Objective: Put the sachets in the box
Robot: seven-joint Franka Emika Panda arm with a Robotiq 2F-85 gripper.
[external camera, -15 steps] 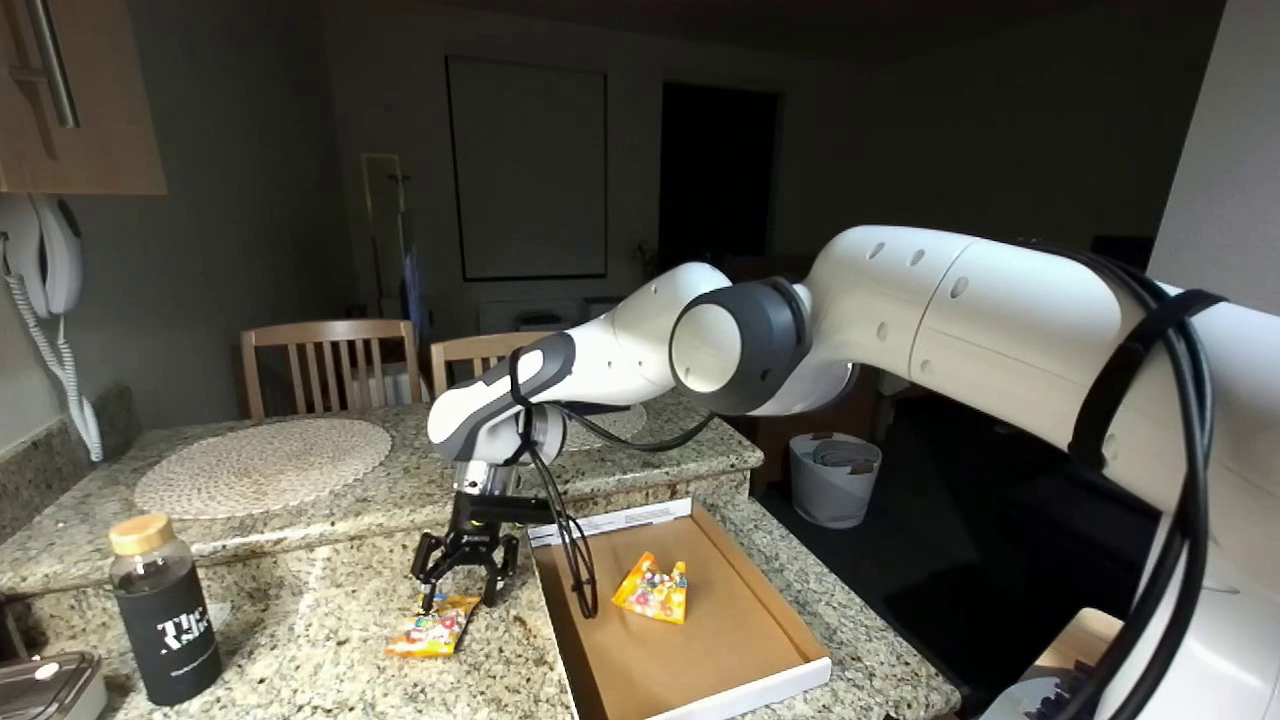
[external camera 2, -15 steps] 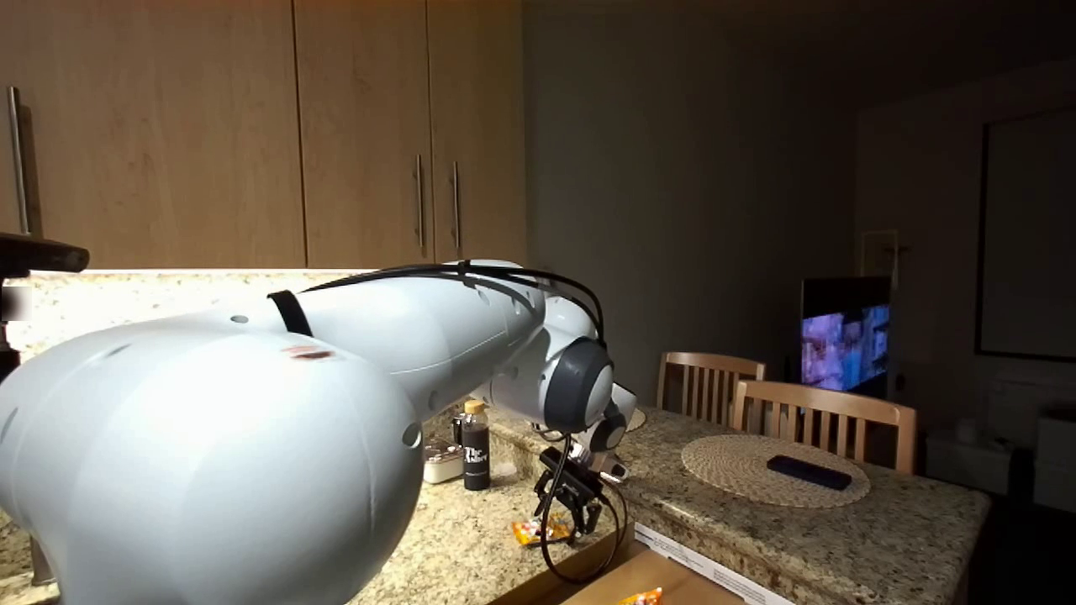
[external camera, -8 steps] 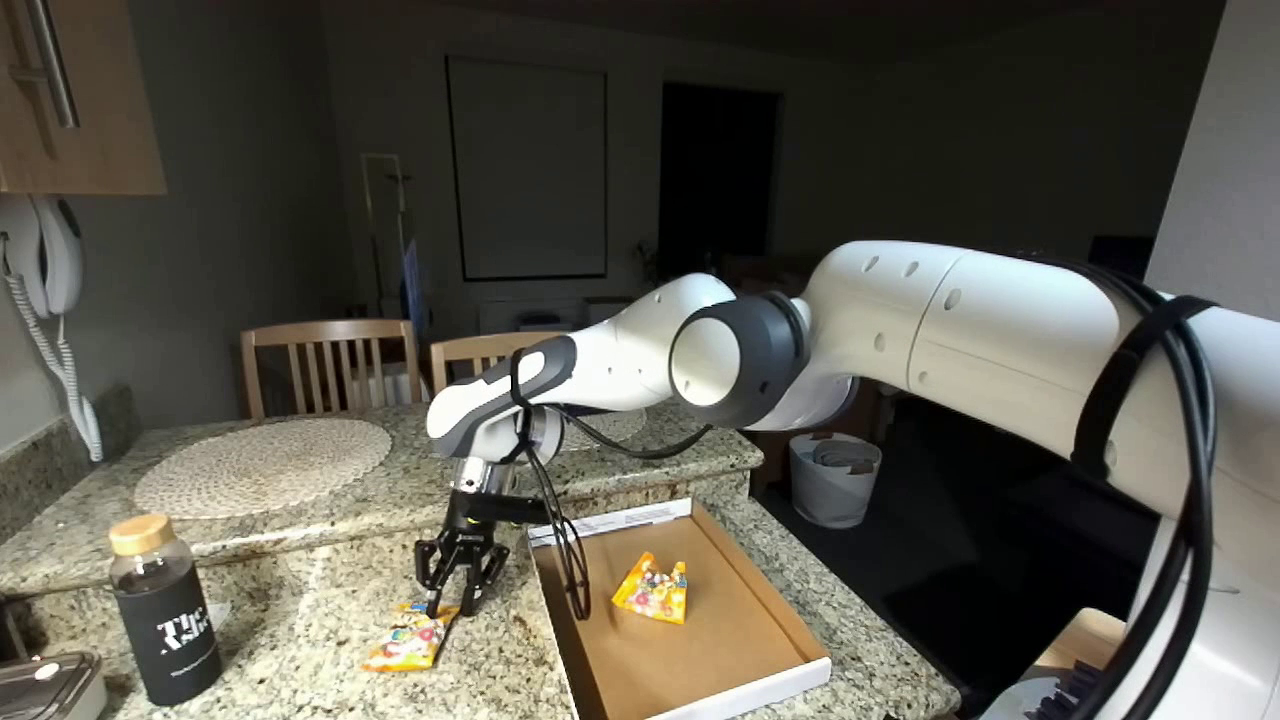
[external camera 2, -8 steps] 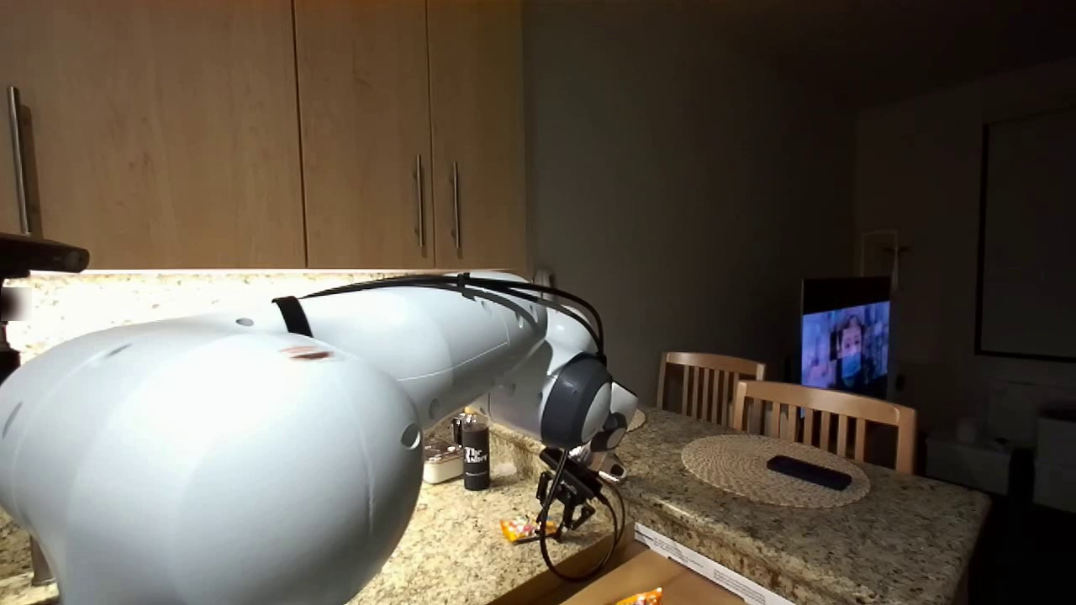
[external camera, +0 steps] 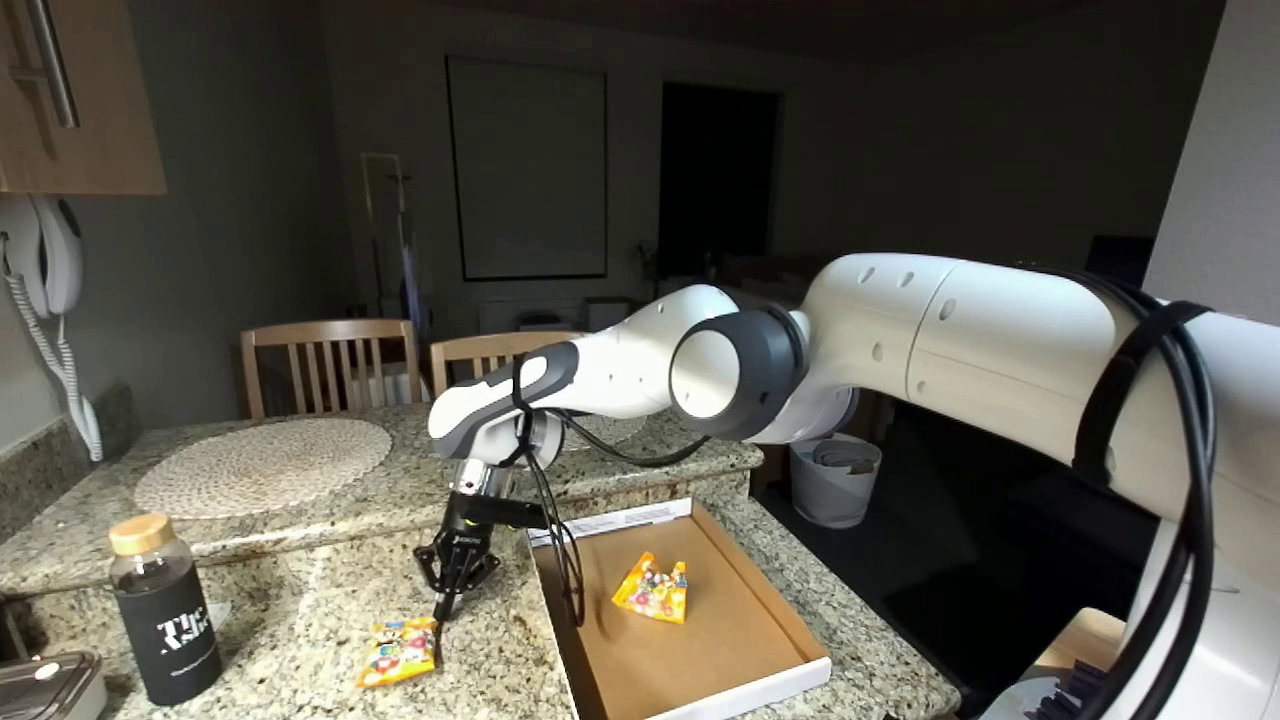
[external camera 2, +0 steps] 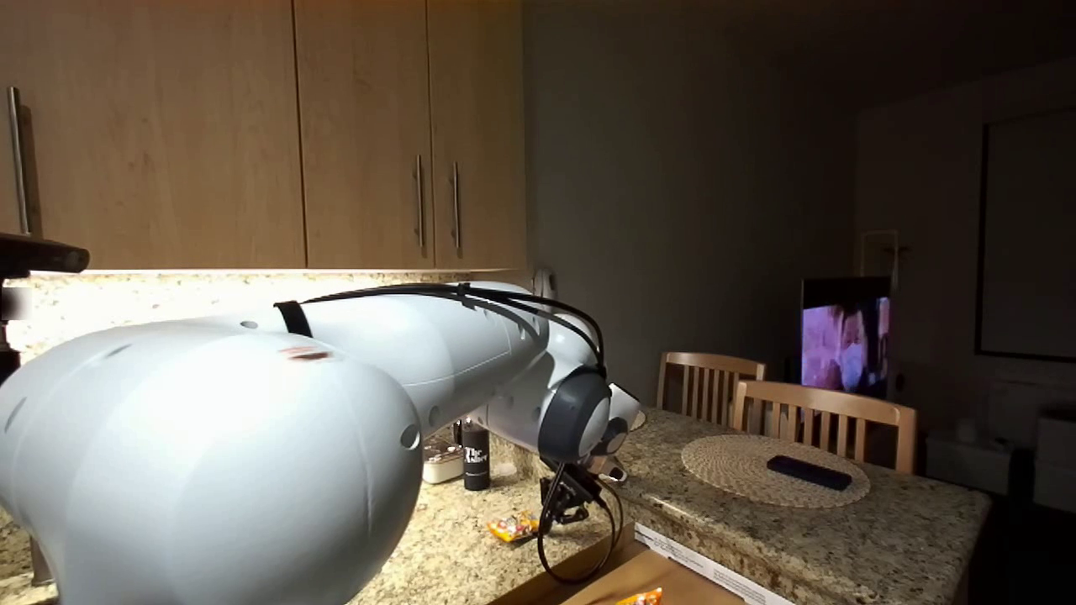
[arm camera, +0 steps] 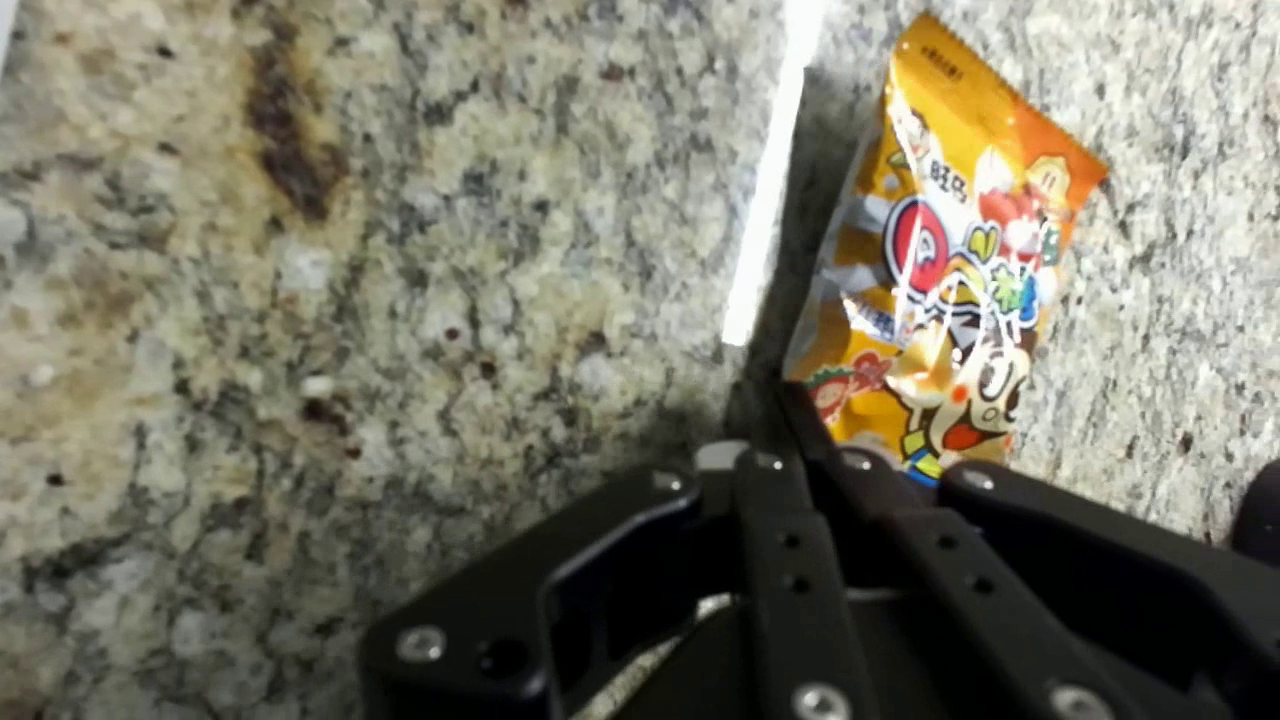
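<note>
Speckled stone counter (external camera: pixel 300 640), with a lit screen (external camera 2: pixel 845 344) in the dark beyond. Note the gripper (external camera: pixel 443 612): closed, fingers drawn together, against spread apart one second ago. Locate the loose sachet (external camera: pixel 398 652) on the counter, just beside the fingertips, shifted farther from the box (external camera: pixel 720 660) since then. Locate the second sachet (external camera: pixel 652 588) inside the box, unmoved. Read "The Asher" on the dark bottle (external camera 2: pixel 476 458); on the loose sachet, see Chinese characters, partly lost in glare. Box rim print: illegible.

one sachet (external camera: pixel 652 590) in the box (external camera: pixel 740 625), another sachet (external camera: pixel 400 652) on the table (external camera: pixel 495 680)
both yellow w/ busy print, box is shallow brown cardboard
</note>
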